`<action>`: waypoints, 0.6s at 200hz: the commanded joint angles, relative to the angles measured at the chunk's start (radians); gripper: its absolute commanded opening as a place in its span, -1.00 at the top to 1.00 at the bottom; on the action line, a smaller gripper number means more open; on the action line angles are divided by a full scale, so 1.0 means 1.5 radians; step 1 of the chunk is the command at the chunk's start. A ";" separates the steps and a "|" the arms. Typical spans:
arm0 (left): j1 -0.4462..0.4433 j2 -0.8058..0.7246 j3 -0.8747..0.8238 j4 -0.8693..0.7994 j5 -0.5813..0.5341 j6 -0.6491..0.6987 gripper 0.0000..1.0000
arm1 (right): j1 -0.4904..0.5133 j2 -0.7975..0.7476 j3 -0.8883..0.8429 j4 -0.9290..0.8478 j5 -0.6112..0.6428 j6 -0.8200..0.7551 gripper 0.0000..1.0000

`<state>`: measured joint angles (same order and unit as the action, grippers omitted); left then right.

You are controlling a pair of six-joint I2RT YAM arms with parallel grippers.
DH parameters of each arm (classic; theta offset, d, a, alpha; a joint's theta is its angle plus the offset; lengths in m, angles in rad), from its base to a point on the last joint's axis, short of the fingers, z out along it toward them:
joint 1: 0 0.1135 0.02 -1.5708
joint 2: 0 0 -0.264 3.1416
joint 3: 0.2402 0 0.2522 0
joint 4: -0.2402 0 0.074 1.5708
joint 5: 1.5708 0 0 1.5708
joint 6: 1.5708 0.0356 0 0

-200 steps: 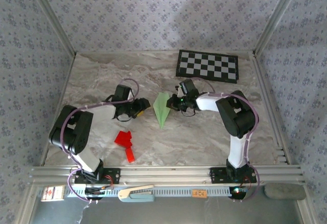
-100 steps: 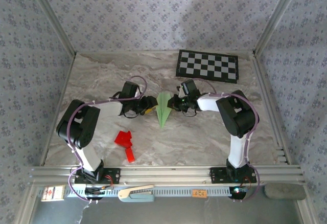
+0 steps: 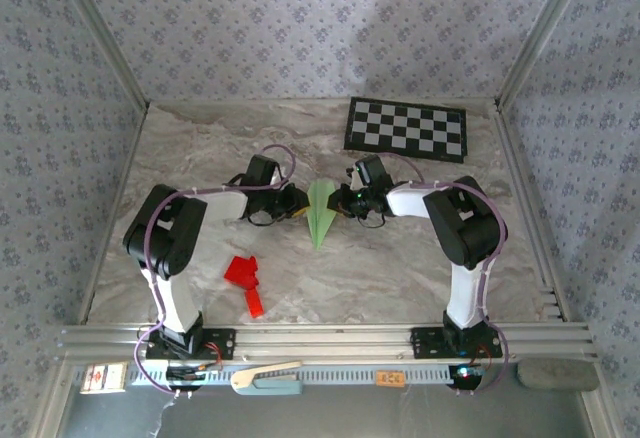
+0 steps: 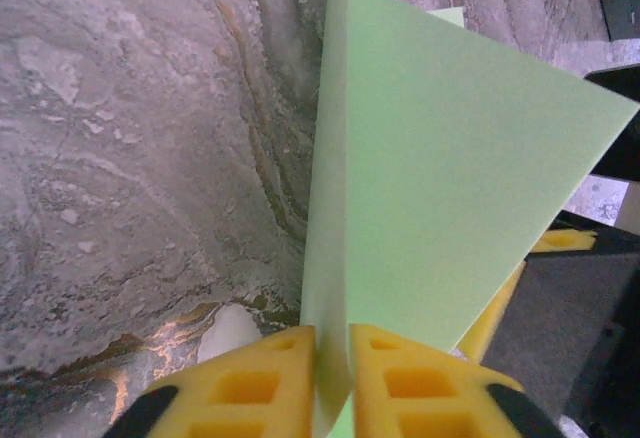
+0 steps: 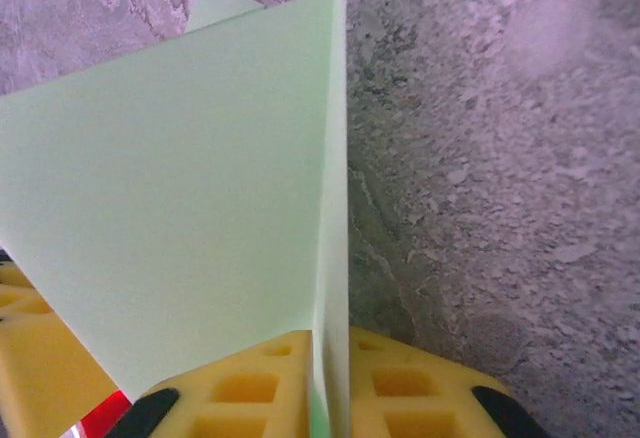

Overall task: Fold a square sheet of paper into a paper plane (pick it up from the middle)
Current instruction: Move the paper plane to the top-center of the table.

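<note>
At the middle of the surface [image 3: 400, 268] lies the paper plane [image 3: 319, 216], a narrow pointed dart with a centre crease, so the folding looks largely done. The left fingers [image 3: 298, 204] and right fingers [image 3: 342, 201] flank it, each pair nearly closed and pinching an upright green wing edge. What seems left is setting the wings and letting go.

1 paper plane [image 3: 319, 213], 1 red paper shape [image 3: 245, 280], 1 b/w checkerboard [image 3: 406, 128], 2 arms (left arm [image 3: 165, 243], right arm [image 3: 465, 228]).
</note>
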<state>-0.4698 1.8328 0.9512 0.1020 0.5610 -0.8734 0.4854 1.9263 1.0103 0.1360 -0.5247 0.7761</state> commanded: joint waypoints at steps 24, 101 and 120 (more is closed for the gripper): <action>-0.006 0.003 0.019 -0.016 0.000 0.015 0.90 | -0.007 -0.016 -0.010 -0.018 -0.038 -0.022 0.40; -0.006 -0.014 0.021 -0.058 -0.041 0.024 0.96 | -0.020 -0.040 -0.039 -0.023 -0.023 -0.027 0.73; -0.006 -0.025 0.017 -0.068 -0.053 0.022 0.91 | -0.019 -0.039 -0.036 -0.026 -0.021 -0.027 0.86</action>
<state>-0.4736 1.8339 0.9550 0.0441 0.5117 -0.8570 0.4587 1.8977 0.9623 0.1146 -0.5571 0.7437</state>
